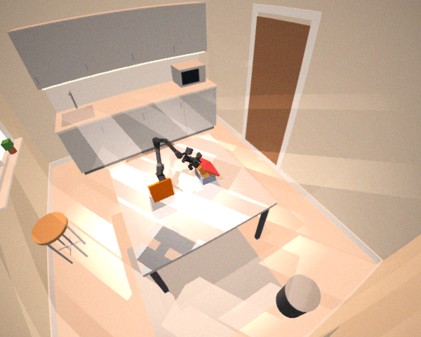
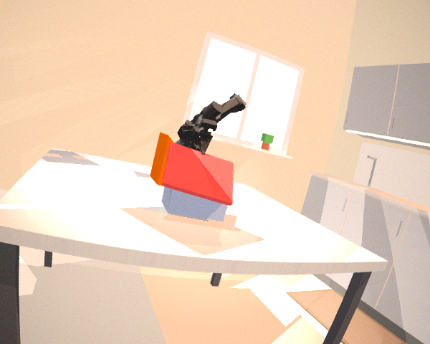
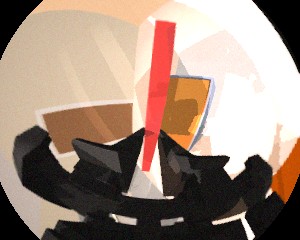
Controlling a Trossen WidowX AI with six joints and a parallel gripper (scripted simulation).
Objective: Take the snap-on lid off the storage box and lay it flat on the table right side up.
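Top view: pincer (image 1: pixel 198 160) clenched on red lid (image 1: pixel 209 167), centre frame, tilted over 1 box (image 1: pixel 204 175) on desk (image 1: pixel 239 203). Exterior: lid's far edge raised, near edge low over box; peel slowly, w/o dragging box. Wrist: 1 lid, edge-on btwn fingers; 1 orange block at right.

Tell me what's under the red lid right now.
The blue-grey box sits under the tilted lid, which the gripper holds by its raised edge. The wrist view shows an orange-brown interior; its floor and any contents stay hidden.
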